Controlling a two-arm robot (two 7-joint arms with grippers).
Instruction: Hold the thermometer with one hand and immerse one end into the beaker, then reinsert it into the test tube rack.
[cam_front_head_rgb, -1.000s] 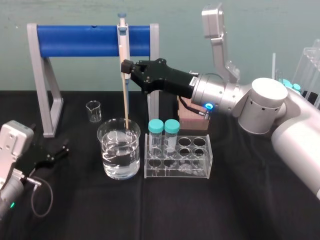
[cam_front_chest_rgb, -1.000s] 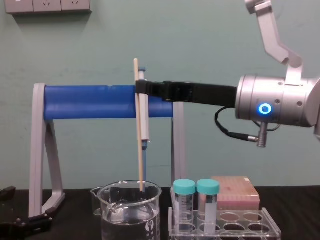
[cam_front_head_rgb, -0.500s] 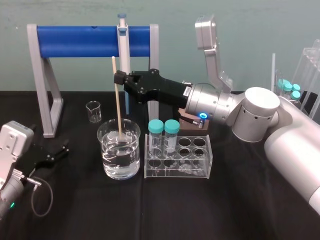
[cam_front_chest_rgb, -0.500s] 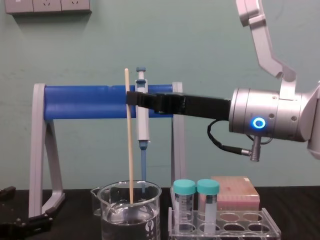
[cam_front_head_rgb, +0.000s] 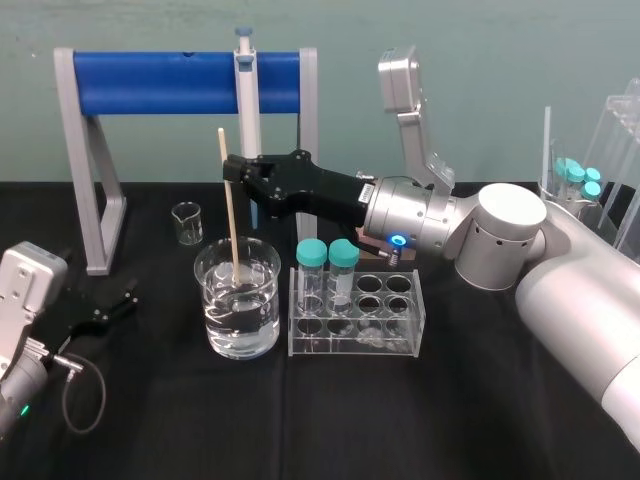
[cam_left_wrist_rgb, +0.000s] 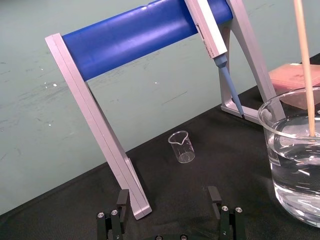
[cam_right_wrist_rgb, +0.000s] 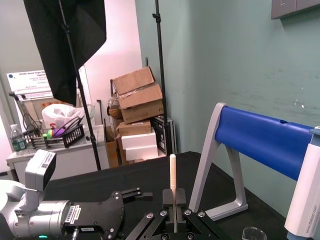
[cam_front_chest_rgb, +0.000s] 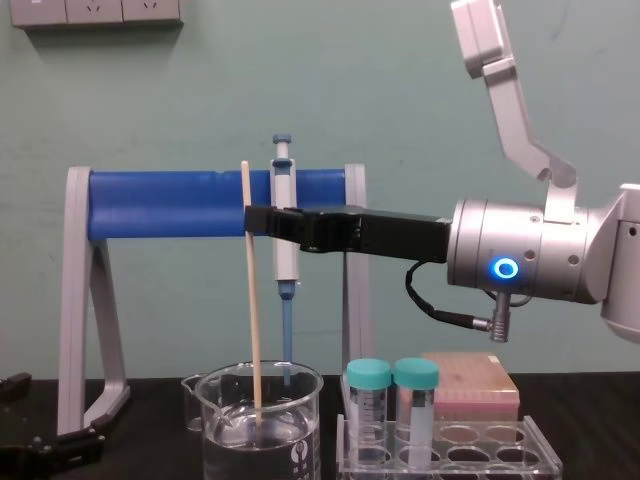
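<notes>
Leftward and lower than a second ago, the right gripper (cam_front_head_rgb: 229, 168) has carried the thermometer (cam_front_head_rgb: 229, 205) from near the beaker's back rim toward its middle, and the rod's lower end now sits deeper. Its black fingers are clamped on the rod a little below its top; the right wrist view shows the cream tip (cam_right_wrist_rgb: 173, 172) standing up between them. The thermometer hangs nearly upright, leaning slightly, and its lower end is inside the beaker (cam_front_head_rgb: 215, 310), reaching the water. In the left wrist view the rod (cam_left_wrist_rgb: 306, 75) ends at the water's surface within the glass (cam_left_wrist_rgb: 280, 165); how far it dips below cannot be told. In the chest view the rod (cam_front_chest_rgb: 249, 290) passes in front of the blue-barred stand (cam_front_chest_rgb: 170, 203), just left of the pipette (cam_front_chest_rgb: 284, 225) that hangs on it. The rack (cam_front_head_rgb: 400, 345) stands on the black table (cam_front_head_rgb: 450, 420) just right of the beaker, with two teal-capped tubes (cam_front_head_rgb: 313, 255) in its back left holes. A small beaker (cam_front_head_rgb: 187, 222) sits behind the big one. The left gripper (cam_front_head_rgb: 125, 297) is held above the table well left of the beaker, its fingers (cam_left_wrist_rgb: 122, 200) spread apart, holding nothing.
</notes>
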